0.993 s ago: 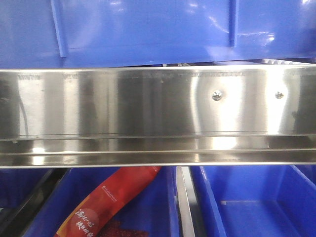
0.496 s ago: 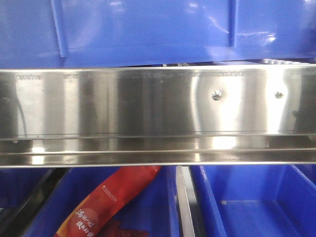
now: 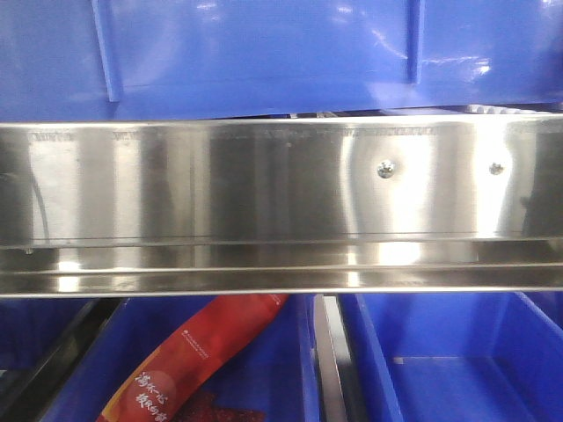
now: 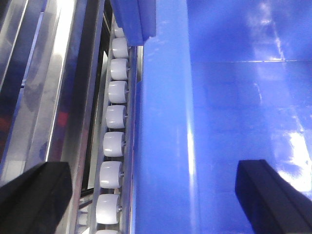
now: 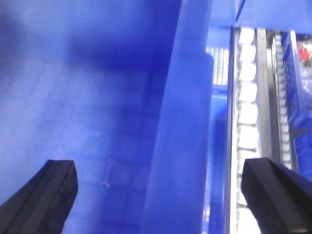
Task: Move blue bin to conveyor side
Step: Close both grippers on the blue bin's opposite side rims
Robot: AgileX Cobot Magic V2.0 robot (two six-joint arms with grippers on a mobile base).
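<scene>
The blue bin [image 3: 264,53] fills the top of the front view, its ribbed side wall just above a steel rail. In the left wrist view my left gripper [image 4: 154,200] is open, one black finger outside the bin's thick rim [image 4: 165,122] and one over the bin's inside. My right gripper [image 5: 163,195] is open as well and straddles the opposite rim [image 5: 180,122], with one finger inside the bin and one outside. Neither gripper's fingers touch the rim. The conveyor is in view beside the bin.
A shiny steel rail [image 3: 264,193] with two screws crosses the front view. Below it stand a blue bin [image 3: 290,369] holding a red snack packet [image 3: 193,360] and another blue bin [image 3: 457,360]. Rows of white rollers [image 4: 114,117] [image 5: 247,112] run along both sides of the bin.
</scene>
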